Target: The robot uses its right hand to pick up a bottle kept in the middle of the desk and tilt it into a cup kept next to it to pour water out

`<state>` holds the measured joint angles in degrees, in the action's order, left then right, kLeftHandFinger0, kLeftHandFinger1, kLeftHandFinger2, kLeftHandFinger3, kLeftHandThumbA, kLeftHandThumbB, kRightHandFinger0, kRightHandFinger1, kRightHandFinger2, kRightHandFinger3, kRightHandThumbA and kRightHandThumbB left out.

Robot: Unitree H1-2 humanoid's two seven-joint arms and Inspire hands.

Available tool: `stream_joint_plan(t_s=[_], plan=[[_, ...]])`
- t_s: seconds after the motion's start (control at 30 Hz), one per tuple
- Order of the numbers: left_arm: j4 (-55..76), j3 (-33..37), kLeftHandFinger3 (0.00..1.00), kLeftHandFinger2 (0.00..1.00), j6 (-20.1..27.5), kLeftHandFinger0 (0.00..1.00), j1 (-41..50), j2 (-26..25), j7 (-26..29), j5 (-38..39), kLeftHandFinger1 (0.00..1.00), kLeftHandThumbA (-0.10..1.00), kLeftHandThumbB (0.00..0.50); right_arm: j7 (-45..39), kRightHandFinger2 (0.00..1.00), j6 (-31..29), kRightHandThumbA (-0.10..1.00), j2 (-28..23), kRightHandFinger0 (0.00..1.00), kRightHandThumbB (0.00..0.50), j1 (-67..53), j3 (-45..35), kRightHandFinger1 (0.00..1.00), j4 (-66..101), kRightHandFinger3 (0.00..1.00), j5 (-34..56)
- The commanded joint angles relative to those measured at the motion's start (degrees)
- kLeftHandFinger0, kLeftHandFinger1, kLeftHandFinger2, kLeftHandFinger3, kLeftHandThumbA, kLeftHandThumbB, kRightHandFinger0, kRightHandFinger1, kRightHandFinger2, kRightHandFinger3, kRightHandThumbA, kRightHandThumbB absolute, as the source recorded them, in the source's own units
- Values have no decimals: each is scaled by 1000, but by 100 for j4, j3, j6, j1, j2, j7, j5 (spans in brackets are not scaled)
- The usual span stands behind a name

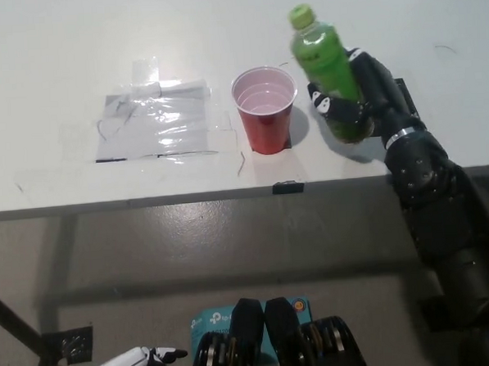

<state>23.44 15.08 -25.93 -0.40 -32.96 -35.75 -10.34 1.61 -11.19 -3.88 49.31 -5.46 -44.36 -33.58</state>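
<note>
While the white left hand hangs low below the counter's front edge, near the floor, it has no part in the job; whether its fingers are apart or curled can't be told, too little of it shows.

Moving up to the white counter: near its front edge, about the middle, stands the red plastic cup, upright, mouth open to the top, w/ a pale inside. Can't tell if there's water in it. A small dark tab sits right at the front edge below the cup, prob. a placement mark. Left of the cup, clear plastic film taped flat covers a patch of the surface, apart from the cup.

Right of the cup, the black right hand is clenched round the lower body of the green plastic bottle w/ green cap. Fingers wrap the bottle's base half, leaving the neck free, which suits tipping the mouth toward the cup. Bottle is close to upright, cap leaning slightly left toward the cup's side, just beside the cup but not over it. Its base looks at or just above the counter; can't say if it's touching. A black square mat shows partly behind the hand, likely the bottle's home spot.

Judgement: nothing is pouring at this angle; bottle sits in a carry or set-down pose by its marker.
</note>
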Motion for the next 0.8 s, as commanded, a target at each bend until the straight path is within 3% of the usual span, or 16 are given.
stream_joint_plan(t_s=[0.0, 0.1, 0.17, 0.23, 0.33, 0.43, 0.5, 0.57, 0.6, 0.7, 0.77], plan=[[291, 88, 1000, 1000, -99, 1000, 128, -109, 40, -207, 1000, 1000, 311, -59, 23, 1205, -100, 624, 0, 0, 1142, -3150, 0, 193, 358, 5050], [281, 80, 1000, 1000, -100, 1000, 132, -97, 32, -222, 1000, 1000, 322, -88, 18, 1231, -100, 640, 0, 0, 1139, -3238, 0, 170, 350, 5006], [300, 123, 1000, 1000, -92, 1000, 111, -98, 73, -247, 1000, 1000, 314, -203, 0, 1129, -100, 607, 0, 45, 1073, -3239, 0, 123, 337, 4930], [308, 103, 1000, 1000, -99, 1000, 122, -84, 74, -215, 1000, 1000, 296, -270, 0, 985, -100, 567, 0, 51, 1014, -3214, 0, 28, 321, 4779], [280, 83, 1000, 1000, -100, 1000, 108, -58, -9, -248, 1000, 1000, 316, -318, 26, 811, -100, 523, 0, 20, 891, -3193, 0, 5, 326, 4590], [304, 130, 1000, 1000, -100, 1000, 96, -106, 7, -249, 1000, 1000, 300, -414, 30, 773, -100, 501, 0, 14, 848, -3244, 0, -55, 325, 4546], [306, 87, 1000, 1000, -100, 1000, 97, -87, 16, -268, 1000, 1000, 307, -521, 121, 595, -100, 426, 0, 33, 739, -3092, 33, -141, 409, 4294], [307, 84, 1000, 1000, -100, 1000, 98, -86, 15, -263, 1000, 1000, 306, -542, 130, 581, -100, 430, 0, 32, 716, -3091, 29, -124, 421, 4252], [297, 103, 1000, 1000, -99, 1000, 72, -92, 49, -270, 1000, 998, 289, -599, 145, 472, -100, 391, 0, 72, 683, -2994, 40, -162, 466, 4130], [263, 117, 1000, 1000, -93, 1000, 36, -96, 73, -246, 1000, 999, 291, -605, 76, 206, -100, 317, 0, 102, 535, -2566, 6, -58, 508, 3622], [274, 122, 1000, 1000, -100, 1000, 17, -95, 14, -304, 1000, 1000, 300, -537, 100, 152, -100, 299, 0, 94, 459, -2321, 17, 91, 509, 3403]])
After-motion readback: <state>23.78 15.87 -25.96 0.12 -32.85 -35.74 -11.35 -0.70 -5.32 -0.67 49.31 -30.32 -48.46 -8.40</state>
